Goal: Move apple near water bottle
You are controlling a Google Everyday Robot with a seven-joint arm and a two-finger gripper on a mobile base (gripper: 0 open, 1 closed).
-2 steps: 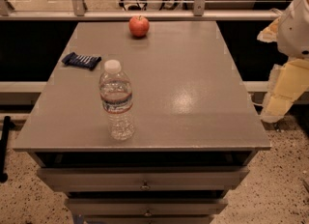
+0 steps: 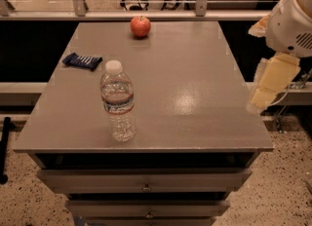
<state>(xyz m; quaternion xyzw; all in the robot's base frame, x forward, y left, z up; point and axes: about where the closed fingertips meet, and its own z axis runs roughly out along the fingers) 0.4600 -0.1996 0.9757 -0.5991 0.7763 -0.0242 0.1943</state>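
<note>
1. Near the front edge, left of centre: bottle (image 2: 117, 101), upright, capped, in the same spot as a moment ago.
2. Off the right edge, roughly midway along it, not yet over the counter (image 2: 195, 74): gripper (image 2: 267, 87), hanging downward, nothing visibly carried. Released, not clenched. Sits a little closer to the right edge than a moment ago, which is the only change in the scene.
3. Near the left edge, past the middle: dark wrapper (image 2: 83, 61), lying flat, unmoved, out of any likely path between apple and bottle.
4. At the far edge, slightly left of centre: apple (image 2: 140, 26), resting on the counter, untouched, in the same spot as before, well apart from both bottle and gripper.
5. Meaning of the change, as a judgement: looks like the opening of the reach, an approach from the right side. No contact and no lift, so the task is barely begun.
6. Left to do: cross to the far edge, take the apple, bring it forward and set it just beside the bottle.
7. Risk worth noting: tall, light bottle near the front edge, easy to knock over when setting the apple down.
</note>
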